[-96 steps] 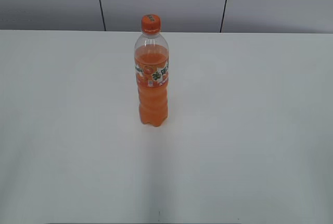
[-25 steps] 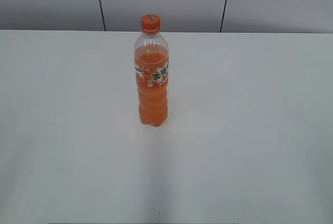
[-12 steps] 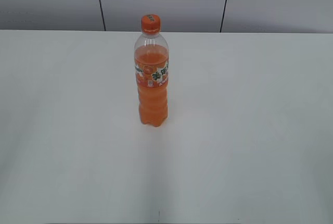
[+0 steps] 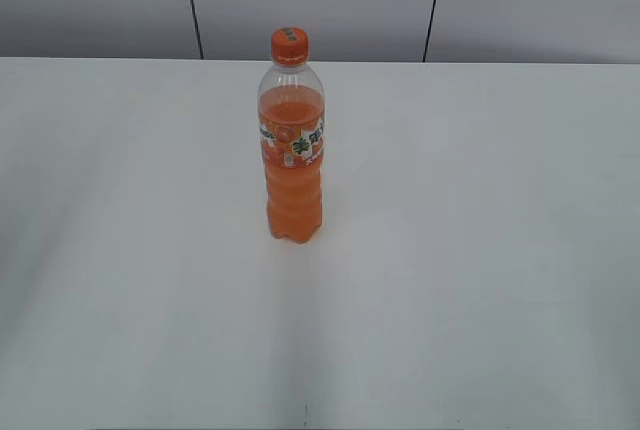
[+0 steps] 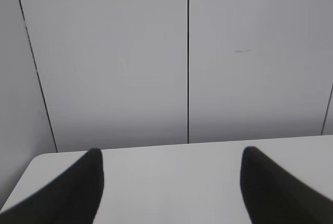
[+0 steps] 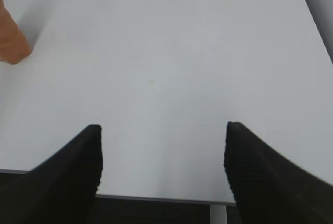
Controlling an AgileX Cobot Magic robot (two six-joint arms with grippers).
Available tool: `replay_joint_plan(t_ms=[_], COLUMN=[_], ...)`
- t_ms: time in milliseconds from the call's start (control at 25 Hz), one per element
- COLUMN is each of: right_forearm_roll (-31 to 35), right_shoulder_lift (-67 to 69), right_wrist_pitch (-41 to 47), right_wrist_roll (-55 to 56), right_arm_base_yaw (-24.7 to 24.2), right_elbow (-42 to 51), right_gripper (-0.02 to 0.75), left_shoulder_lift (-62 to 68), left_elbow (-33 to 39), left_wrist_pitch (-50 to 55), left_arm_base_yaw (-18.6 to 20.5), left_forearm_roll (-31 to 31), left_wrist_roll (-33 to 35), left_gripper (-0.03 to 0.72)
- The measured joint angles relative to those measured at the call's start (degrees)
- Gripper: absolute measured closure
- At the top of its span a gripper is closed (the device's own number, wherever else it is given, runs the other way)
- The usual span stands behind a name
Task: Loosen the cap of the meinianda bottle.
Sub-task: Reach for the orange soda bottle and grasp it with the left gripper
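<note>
The meinianda bottle (image 4: 292,165) stands upright on the white table (image 4: 480,210), a little left of the middle. It holds orange drink and has a green, white and orange label band. Its small orange cap (image 4: 289,45) sits on top. No arm shows in the exterior view. In the left wrist view my left gripper (image 5: 169,153) is open and empty, facing the back wall; the bottle is out of that view. In the right wrist view my right gripper (image 6: 162,130) is open and empty above the table's near edge. The bottle's orange base (image 6: 10,39) shows at the far left.
A grey panelled wall (image 4: 320,0) with dark vertical seams stands behind the table. The table's back edge (image 5: 208,145) shows in the left wrist view. The table's front edge (image 6: 156,199) lies under my right gripper.
</note>
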Motion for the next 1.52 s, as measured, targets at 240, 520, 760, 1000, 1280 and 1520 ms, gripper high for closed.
replay_joint_plan(t_ms=[240, 520, 760, 1000, 1280, 1520], right_forearm_roll=[0.0, 0.0, 0.0, 0.0, 0.0, 0.0], right_shoulder_lift=[0.0, 0.0, 0.0, 0.0, 0.0, 0.0], right_wrist_pitch=[0.0, 0.0, 0.0, 0.0, 0.0, 0.0], right_wrist_roll=[0.0, 0.0, 0.0, 0.0, 0.0, 0.0], right_arm_base_yaw=[0.0, 0.0, 0.0, 0.0, 0.0, 0.0], right_elbow=[0.0, 0.0, 0.0, 0.0, 0.0, 0.0], right_gripper=[0.192, 0.192, 0.192, 0.192, 0.192, 0.192], left_shoulder_lift=[10.3, 21.5, 29.3, 36.0, 42.2, 47.9], left_elbow=[0.0, 0.1, 0.1, 0.1, 0.1, 0.1], left_wrist_pitch=[-8.8, -17.7, -24.6, -27.7, -31.6, -37.8], left_arm_base_yaw=[0.0, 0.0, 0.0, 0.0, 0.0, 0.0], left_forearm_roll=[0.6, 0.6, 0.5, 0.4, 0.4, 0.4], left_wrist_roll=[0.0, 0.0, 0.0, 0.0, 0.0, -0.4], left_gripper=[0.189, 0.189, 0.189, 0.189, 0.189, 0.189])
